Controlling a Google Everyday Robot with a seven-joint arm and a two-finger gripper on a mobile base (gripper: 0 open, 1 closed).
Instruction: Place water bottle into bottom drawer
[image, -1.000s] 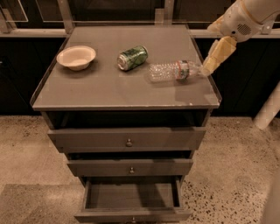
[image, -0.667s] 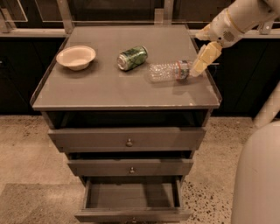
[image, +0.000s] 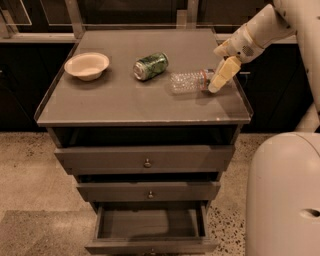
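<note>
The water bottle lies on its side on the cabinet top, right of middle, with its labelled neck pointing right. My gripper reaches in from the upper right and is open. One pale finger rests just beside the bottle's neck end and the other sits a little behind it; it holds nothing. The bottom drawer is pulled out at the foot of the cabinet, and its inside faces up.
A green soda can lies left of the bottle. A cream bowl stands at the left of the cabinet top, which has a low raised rim. The two upper drawers are shut. My white body fills the lower right.
My gripper has moved left and down, from the cabinet's right edge to the bottle's neck end. My white body has come into view at the lower right. The bottle has not moved.
</note>
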